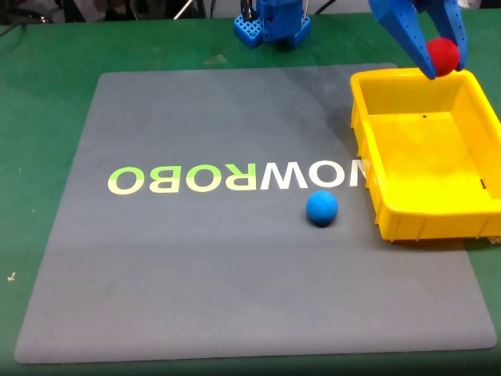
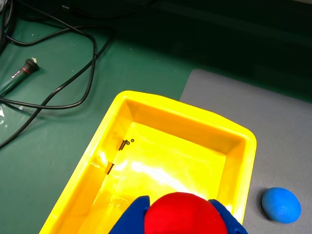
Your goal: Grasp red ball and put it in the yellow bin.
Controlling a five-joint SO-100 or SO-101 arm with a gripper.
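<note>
we're looking across the green worktop (image 1: 47,117), and on it lies the big grey mat (image 1: 196,266) with the lettering "nowrobo" (image 1: 235,178) reading upside down in the fixed view. the yellow bin (image 1: 368,149) is our landmark: it sits on the mat's right side in that view, its floor bare and glossy. up behind the bin's far left, at the top edge, we see the arm's blue base (image 1: 272,22). now the end effector (image 1: 441,61), blue fingers clamped on the red ball (image 1: 443,56), hangs right over the bin's far rim. from the wrist view the ball (image 2: 186,214) bulges between the two blue fingers (image 2: 131,219) with the bin's interior (image 2: 122,105) spread beneath it. the blue ball (image 1: 322,208) rests on the mat just outside the bin's left wall in the fixed view, near but apart. black cables (image 2: 73,68) trail over the worktop beyond the bin in the wrist view.
</note>
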